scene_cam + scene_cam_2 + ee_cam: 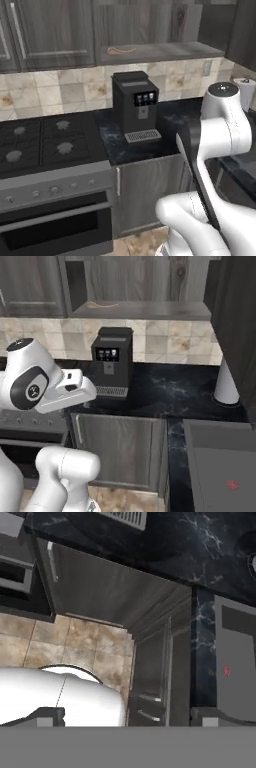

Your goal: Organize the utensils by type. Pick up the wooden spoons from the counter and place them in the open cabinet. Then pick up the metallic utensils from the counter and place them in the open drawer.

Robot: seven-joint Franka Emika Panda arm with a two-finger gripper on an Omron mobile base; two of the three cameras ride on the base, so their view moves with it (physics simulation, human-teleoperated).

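A coffee machine (136, 106) stands on the dark desk (175, 388) below the open cabinet (145, 308), where a wooden spoon (121, 50) lies lengthwise along the shelf; the tool's state I cannot tell.

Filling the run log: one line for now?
spoon: on open cabinet shelf | drawer: open | hand: state unclear | counter: coffee machine
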